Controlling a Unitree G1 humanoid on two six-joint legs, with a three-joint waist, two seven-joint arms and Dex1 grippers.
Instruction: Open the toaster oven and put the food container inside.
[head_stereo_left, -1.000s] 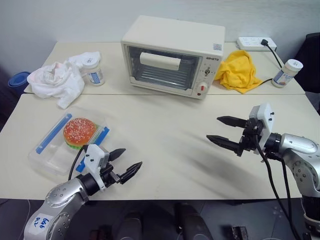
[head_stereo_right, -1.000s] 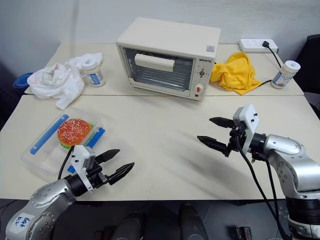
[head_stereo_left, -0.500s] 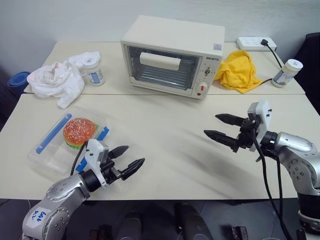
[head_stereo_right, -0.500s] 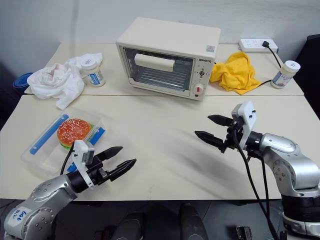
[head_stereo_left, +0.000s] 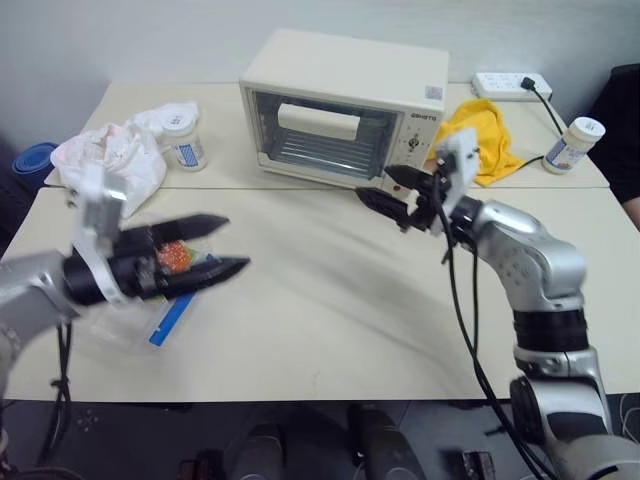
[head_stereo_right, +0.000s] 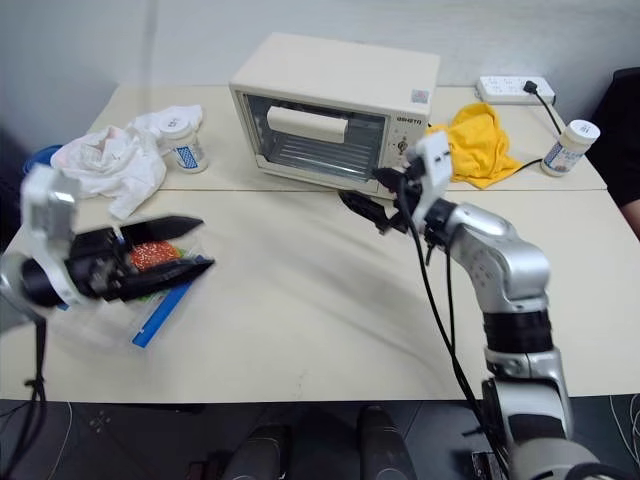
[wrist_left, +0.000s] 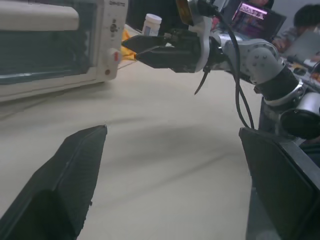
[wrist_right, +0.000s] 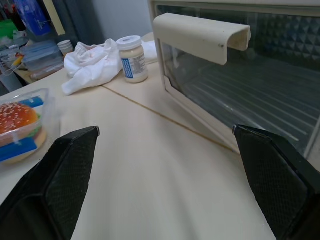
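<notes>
Left eye view | toaster oven (head_stereo_left: 345, 120) door closed | right end effector (head_stereo_left: 395, 192) open, near door

Cream-white toaster oven (head_stereo_left: 345, 108) with red knob (head_stereo_left: 403, 186) — yellow cloth (head_stereo_left: 484, 140), blue-clipped clear food container (wrist_right: 21, 131).

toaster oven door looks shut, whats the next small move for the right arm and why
Probably ease the right gripper up to the bar handle and close on it. The toaster oven door is shut, the jaws are open and empty just in front of it, and the food container can't go in until the door drops.
</notes>
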